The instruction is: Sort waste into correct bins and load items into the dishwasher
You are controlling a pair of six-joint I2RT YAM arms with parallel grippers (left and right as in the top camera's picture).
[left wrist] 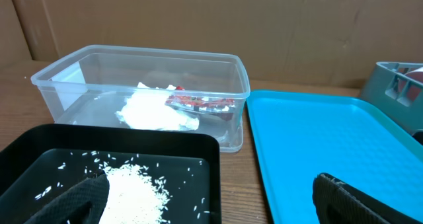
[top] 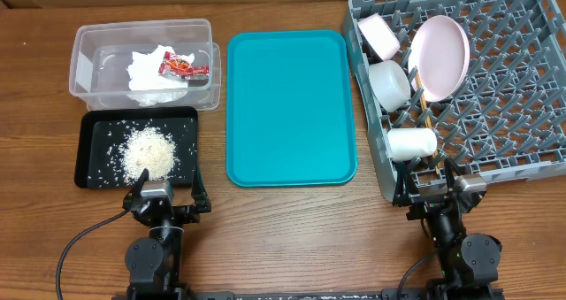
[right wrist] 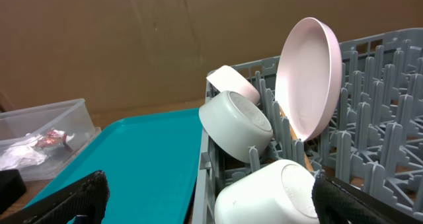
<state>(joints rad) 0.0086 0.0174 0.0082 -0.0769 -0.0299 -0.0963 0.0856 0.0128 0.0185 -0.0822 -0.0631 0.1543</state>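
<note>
Judged complete: red shiny wrapper (top: 183, 67) and white paper napkin (top: 149, 77) in clear plastic tub (top: 84, 43), far left; rice grains (top: 148, 152) in black tray (top: 91, 174); pink plate (top: 439, 56), bowls (top: 389, 83) and cup (top: 411, 142) in grey lattice rack (top: 513, 114), right. Left end effector (top: 166, 192) and right end effector (top: 429, 187): open, empty.

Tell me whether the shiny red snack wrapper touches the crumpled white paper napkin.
Touching. The overhead view shows the red wrapper lying across the white napkin, overlapping it.
</note>
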